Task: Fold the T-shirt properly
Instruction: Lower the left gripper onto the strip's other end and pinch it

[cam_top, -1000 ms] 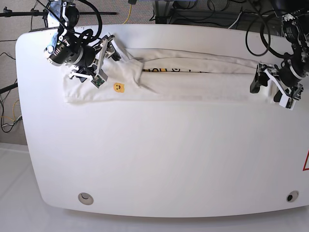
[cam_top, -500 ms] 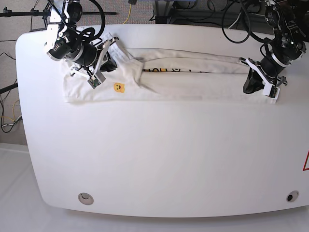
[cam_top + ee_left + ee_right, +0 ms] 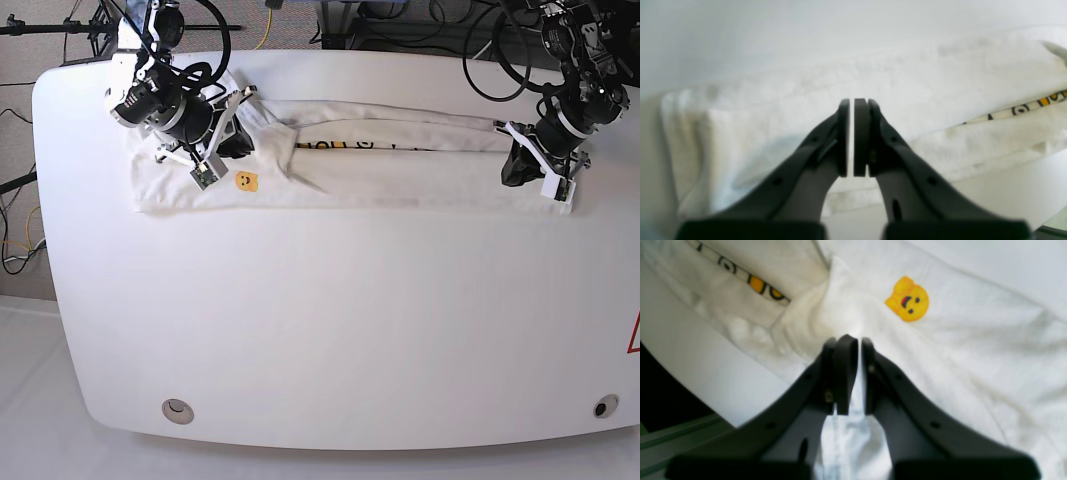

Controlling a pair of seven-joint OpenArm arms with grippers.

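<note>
The T-shirt [image 3: 380, 160] lies folded long on the worktop [image 3: 330, 320]. The right pincer [image 3: 853, 373] hovers shut and empty above its cloth, the yellow smiley [image 3: 908, 300] just beyond; no legible writing. The left pincer [image 3: 851, 136] stands closed at the shirt's other end.

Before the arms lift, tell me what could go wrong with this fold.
1. The right claw pinches only a thin ridge of the T-shirt near the yellow smiley; that fold could slip out on lifting.
2. The left claw looks shut at the other end, but the wrist view does not show cloth between its pads. It may rise empty.
3. If one end lifts alone, the long band would likely twist and spoil the fold.
</note>
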